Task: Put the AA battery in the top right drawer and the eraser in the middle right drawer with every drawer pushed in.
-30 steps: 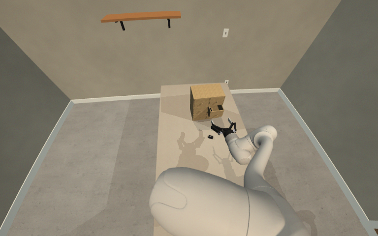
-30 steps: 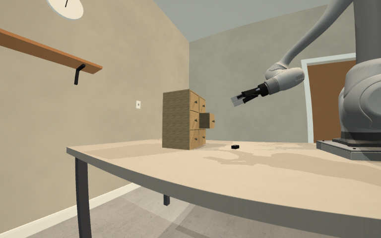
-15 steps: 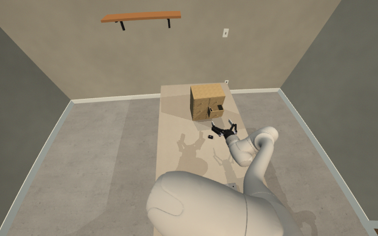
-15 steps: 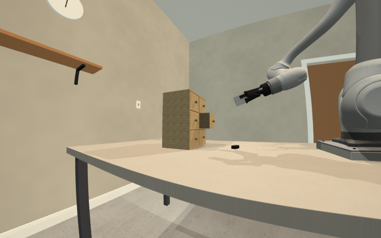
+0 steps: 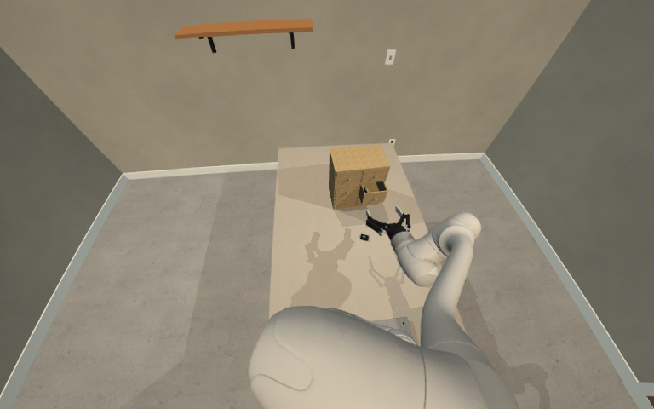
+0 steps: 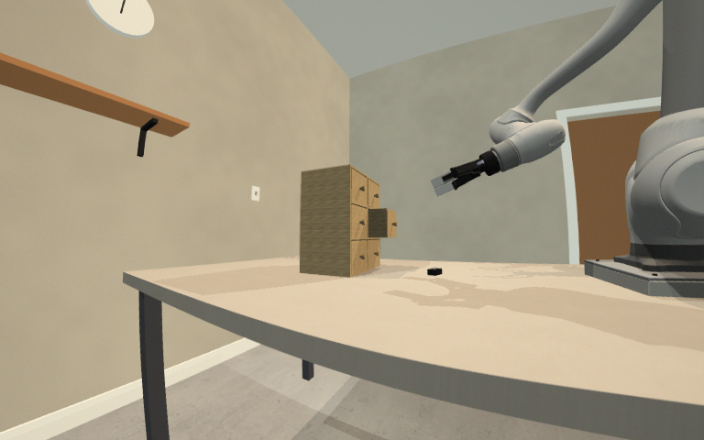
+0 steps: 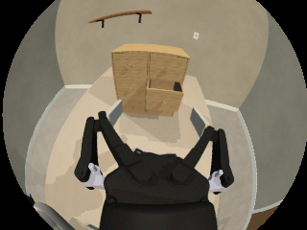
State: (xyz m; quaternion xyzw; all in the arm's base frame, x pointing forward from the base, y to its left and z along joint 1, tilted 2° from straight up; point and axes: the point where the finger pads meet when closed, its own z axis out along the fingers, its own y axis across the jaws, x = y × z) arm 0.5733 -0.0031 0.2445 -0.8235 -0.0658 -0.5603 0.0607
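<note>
Chest (image 5: 358,158) stands upright at the far end of the counter (image 5: 300,263), its drawer fronts turned toward the arm. Its middle-row right drawer (image 5: 374,192) juts partway out of the front, level, with a dark interior; I cannot tell what lies inside. Every other drawer sits flush. In front of the chest and apart from it, a small black block, seemingly the eraser (image 5: 364,237), lies flat on the counter. No battery can be made out in any view.

Pincer (image 5: 387,216) hangs in the air in front of the chest, about level with its top row and near the open drawer but not touching it. Its fingers are spread wide with nothing between them, tips aimed at the chest.
</note>
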